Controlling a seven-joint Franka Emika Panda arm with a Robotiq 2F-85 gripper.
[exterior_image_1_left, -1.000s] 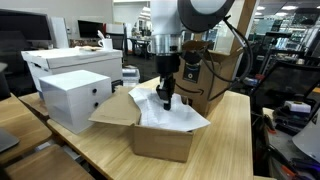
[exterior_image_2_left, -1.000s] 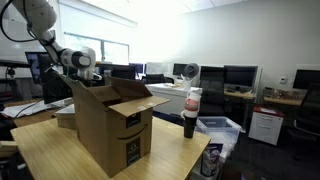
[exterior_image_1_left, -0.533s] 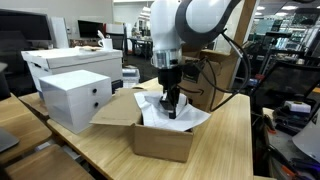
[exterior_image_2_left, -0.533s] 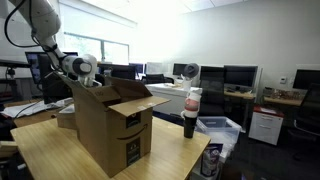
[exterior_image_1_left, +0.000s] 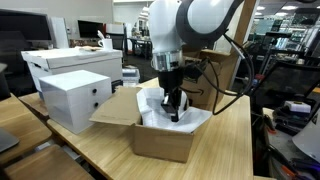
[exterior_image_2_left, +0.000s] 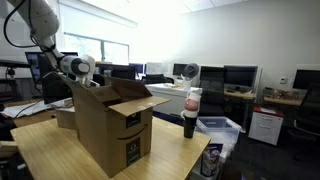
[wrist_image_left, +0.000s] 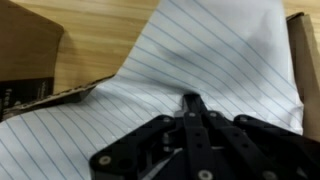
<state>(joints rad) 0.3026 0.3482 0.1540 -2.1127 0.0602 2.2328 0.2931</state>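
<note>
An open cardboard box (exterior_image_1_left: 160, 142) stands on the wooden table and also shows in an exterior view (exterior_image_2_left: 108, 130). White lined paper (exterior_image_1_left: 192, 120) lies inside it and spills over the rim. My black gripper (exterior_image_1_left: 172, 112) is lowered into the box's opening, right over the paper. In the wrist view the fingers (wrist_image_left: 190, 100) are pressed together with the lined paper (wrist_image_left: 210, 55) just beyond the tips. Whether paper is pinched between them does not show. In an exterior view another box in front hides the fingers, and only the wrist (exterior_image_2_left: 78, 68) shows.
Two white boxes (exterior_image_1_left: 75, 95) stand beside the cardboard box. Another brown box (exterior_image_1_left: 218, 78) stands behind the arm. A dark cup with a bottle in it (exterior_image_2_left: 190, 120) stands near the table edge. Desks, monitors and chairs surround the table.
My gripper has come down from above the box into its opening, towards the paper. The box has barely shifted, but the paper has been pushed further down into it.
</note>
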